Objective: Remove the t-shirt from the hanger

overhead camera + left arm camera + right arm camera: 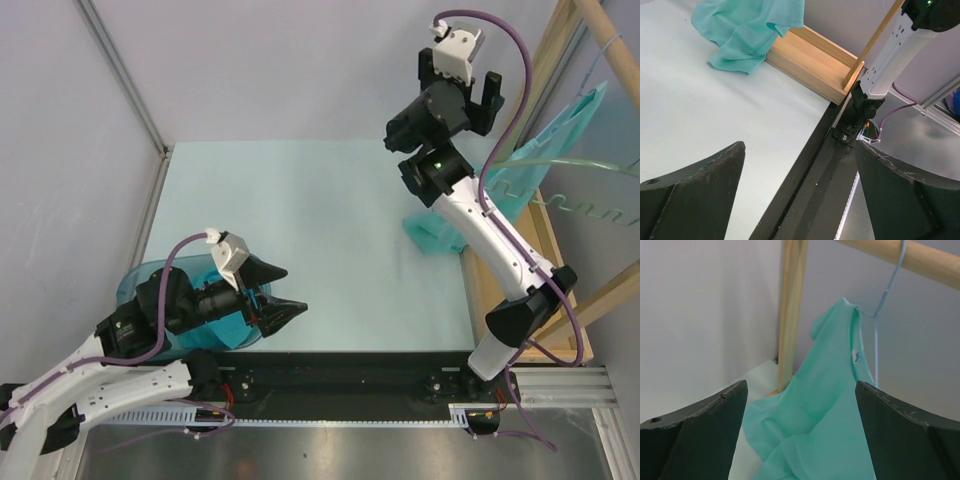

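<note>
A teal t-shirt hangs on a thin light-blue wire hanger, hooked over a wooden rod at the right. The shirt's lower end lies bunched on the table by the rack's base, and it also shows in the left wrist view. My right gripper is raised and faces the shirt from a short distance, open, touching nothing. Raised at the near left, my left gripper is open and empty over the table's front edge.
The wooden rack's base and upright post stand along the table's right side. A translucent blue bin sits under the left arm. A black rail runs along the near edge. Grey walls close off the back and left.
</note>
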`<state>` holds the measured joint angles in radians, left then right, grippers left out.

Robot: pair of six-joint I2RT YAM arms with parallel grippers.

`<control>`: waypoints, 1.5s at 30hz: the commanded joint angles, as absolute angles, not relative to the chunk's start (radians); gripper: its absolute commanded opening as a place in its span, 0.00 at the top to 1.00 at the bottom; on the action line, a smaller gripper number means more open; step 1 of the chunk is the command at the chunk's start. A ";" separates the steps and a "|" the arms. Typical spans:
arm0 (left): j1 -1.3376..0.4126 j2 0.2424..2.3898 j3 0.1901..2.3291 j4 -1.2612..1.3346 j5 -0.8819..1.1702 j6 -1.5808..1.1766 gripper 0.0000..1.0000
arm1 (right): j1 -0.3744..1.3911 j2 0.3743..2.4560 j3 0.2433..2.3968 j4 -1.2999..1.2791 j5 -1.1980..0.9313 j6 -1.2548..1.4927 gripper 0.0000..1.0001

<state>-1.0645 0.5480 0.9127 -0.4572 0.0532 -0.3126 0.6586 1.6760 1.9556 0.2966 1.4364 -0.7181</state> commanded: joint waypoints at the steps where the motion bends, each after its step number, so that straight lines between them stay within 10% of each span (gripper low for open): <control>1: -1.062 0.566 0.945 -0.448 0.069 -0.301 0.04 | 0.591 1.605 1.909 0.315 1.473 -0.769 0.08; 15: -1.063 0.588 0.954 -0.434 0.115 -0.319 0.04 | 0.398 1.474 1.947 -0.734 1.220 0.209 0.18; 30: -1.062 0.594 0.937 -0.428 0.133 -0.359 0.04 | 0.299 1.379 1.746 -0.813 1.059 0.390 0.27; 45: -1.063 0.583 0.945 -0.437 0.137 -0.379 0.04 | 0.298 1.410 1.830 -0.732 0.985 0.391 0.97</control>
<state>-1.0645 0.5888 0.9184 -0.4515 0.1268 -0.3603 0.3027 1.3964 1.7420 -0.7467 1.0149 0.3782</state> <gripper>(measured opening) 0.962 0.087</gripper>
